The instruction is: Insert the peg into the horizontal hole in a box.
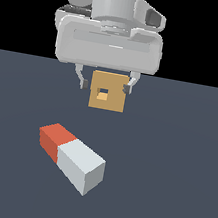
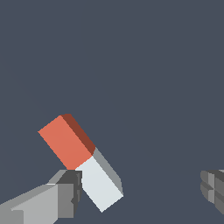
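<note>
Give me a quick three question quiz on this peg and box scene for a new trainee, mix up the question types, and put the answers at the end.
1. True or false: the gripper holds the peg.
2. Which end of the peg lies nearer the box in the exterior view? A) white B) orange-red C) neither
3. Fill in: the hole sits in the ___ of the box's face.

Key:
1. False. The gripper is open, and the peg lies on the floor.
2. B
3. left half
</note>
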Controlling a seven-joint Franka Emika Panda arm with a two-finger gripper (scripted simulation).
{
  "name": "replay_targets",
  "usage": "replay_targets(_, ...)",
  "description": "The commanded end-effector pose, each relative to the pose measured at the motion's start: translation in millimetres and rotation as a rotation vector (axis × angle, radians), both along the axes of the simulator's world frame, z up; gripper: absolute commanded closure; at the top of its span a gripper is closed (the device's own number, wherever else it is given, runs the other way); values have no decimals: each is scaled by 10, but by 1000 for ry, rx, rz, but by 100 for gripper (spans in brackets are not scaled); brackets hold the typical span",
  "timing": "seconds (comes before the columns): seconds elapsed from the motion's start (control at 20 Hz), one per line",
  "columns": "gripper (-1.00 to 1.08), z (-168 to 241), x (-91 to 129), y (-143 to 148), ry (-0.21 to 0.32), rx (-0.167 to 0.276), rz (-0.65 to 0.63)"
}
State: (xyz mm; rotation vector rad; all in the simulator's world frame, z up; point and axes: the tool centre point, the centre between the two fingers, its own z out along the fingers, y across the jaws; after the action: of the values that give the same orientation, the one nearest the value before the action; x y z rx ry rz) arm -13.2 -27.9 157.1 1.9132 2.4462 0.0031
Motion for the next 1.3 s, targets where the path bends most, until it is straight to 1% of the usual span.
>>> replay_targets(0.0, -92, -68, -37, -64, 3, 1, 52)
replay_targets(0.65, -92, -425, -165, -420, 17, 6, 325)
replay_targets(1.25, -92, -732, -184, -744, 30, 10, 557)
